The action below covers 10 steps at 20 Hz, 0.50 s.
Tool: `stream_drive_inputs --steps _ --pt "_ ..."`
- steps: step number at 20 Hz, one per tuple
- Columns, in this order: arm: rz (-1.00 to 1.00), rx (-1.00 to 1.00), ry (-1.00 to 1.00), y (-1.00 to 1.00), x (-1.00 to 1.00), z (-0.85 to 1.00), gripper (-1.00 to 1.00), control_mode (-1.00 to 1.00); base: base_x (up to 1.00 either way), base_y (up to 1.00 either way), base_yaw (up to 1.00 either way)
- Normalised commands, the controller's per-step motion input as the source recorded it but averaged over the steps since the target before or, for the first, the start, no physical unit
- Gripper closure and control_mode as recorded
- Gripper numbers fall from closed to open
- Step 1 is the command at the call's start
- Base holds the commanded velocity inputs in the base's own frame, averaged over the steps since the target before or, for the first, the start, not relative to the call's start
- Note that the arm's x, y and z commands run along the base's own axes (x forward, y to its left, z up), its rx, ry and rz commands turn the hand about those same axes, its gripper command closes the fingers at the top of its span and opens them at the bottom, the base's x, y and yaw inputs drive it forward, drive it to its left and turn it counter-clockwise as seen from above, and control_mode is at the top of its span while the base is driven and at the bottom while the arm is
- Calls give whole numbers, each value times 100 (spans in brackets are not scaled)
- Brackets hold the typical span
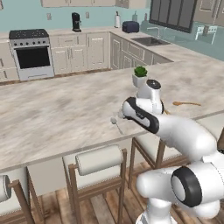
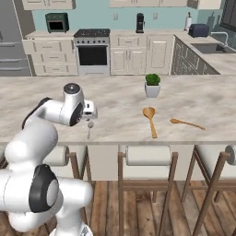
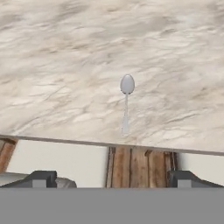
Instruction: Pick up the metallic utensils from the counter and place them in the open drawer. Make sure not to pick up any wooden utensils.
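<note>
1. I am seeing my gripper (image 3: 112, 178) with its two small dark fingertips (image 3: 40, 178) spread wide apart, nothing sitting between them.
2. Through the hand view, the metal spoon (image 3: 126, 101) is lying flat on the counter (image 3: 61, 65) ahead of the fingers, its smooth grey oval bowl pointing away and its thin straight handle running back toward the counter's near edge.
3. The spoon is resting near that edge, apart from the fingertips; in the right base view the spoon (image 2: 90, 126) is lying just below the white hand, and in the left base view the spoon (image 1: 116, 124) is showing just left of the arm's dark-banded wrist.
4. The counter is showing a broad beige stone-look slab with faint grey-brown veining, matte and flat.
5. Farther along the slab, I am seeing the wooden spoon (image 2: 150, 119), tan-orange with a round bowl and a long straight handle, lying flat.
6. Beside it, well apart from the metal spoon, a slimmer orange-tan utensil (image 2: 186, 123) is lying; I cannot tell its blade from here.
7. A small leafy plant in a white square pot (image 2: 152, 85) is standing upright behind the wooden spoon.
8. Padded cylindrical stool backs (image 2: 148, 156) on wooden frames are lining the counter's near side.
</note>
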Motion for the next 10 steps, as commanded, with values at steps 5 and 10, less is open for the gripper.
stream_drive_inputs --steps 5,10 --pt "0 -1 16 51 100 -47 -100 -100 0 0 0" --pt "0 -2 27 -34 97 -25 -100 -100 0 0 0"
